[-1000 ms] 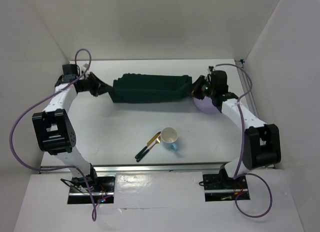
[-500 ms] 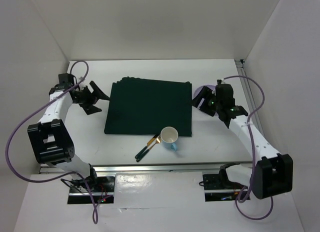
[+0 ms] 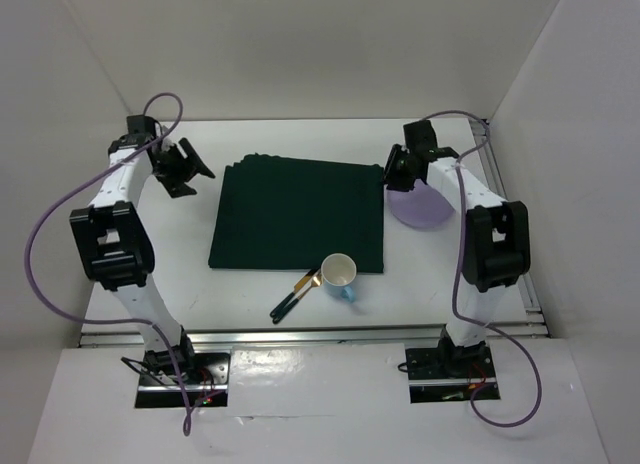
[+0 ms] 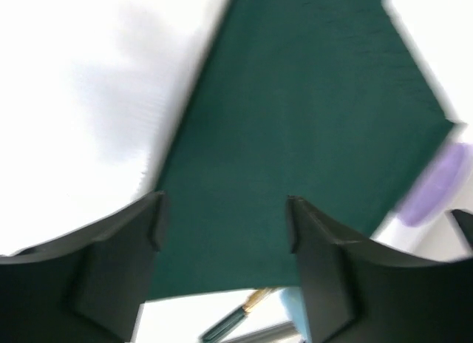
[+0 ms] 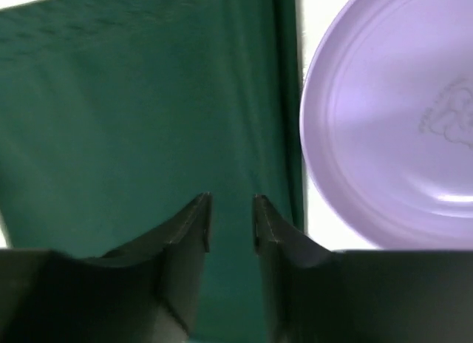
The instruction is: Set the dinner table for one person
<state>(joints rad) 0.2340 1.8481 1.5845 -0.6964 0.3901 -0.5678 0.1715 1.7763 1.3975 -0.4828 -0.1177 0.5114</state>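
The dinner table (image 3: 250, 284) is a white top with a dark green placemat (image 3: 298, 216) spread flat in its middle. My left gripper (image 3: 192, 172) hangs just off the mat's far left corner, jaws open and empty; its wrist view looks across the placemat (image 4: 310, 99) between the fingers (image 4: 118, 262). My right gripper (image 3: 394, 174) sits over the mat's far right corner beside a purple plate (image 3: 425, 206). In the right wrist view its gripper (image 5: 232, 221) stands narrowly open with nothing in it, over the placemat (image 5: 133, 114), with the plate (image 5: 392, 128) at right.
A white cup with a blue handle (image 3: 339, 275) stands at the mat's near edge. Green-handled cutlery (image 3: 294, 295) lies beside it on the white top. White walls enclose the table on three sides; a metal rail (image 3: 300, 332) runs along the near edge.
One second ago both grippers held the bunched placemat between them. It now lies flat, both grippers have let go and pulled toward the far corners, and the right jaws have widened.
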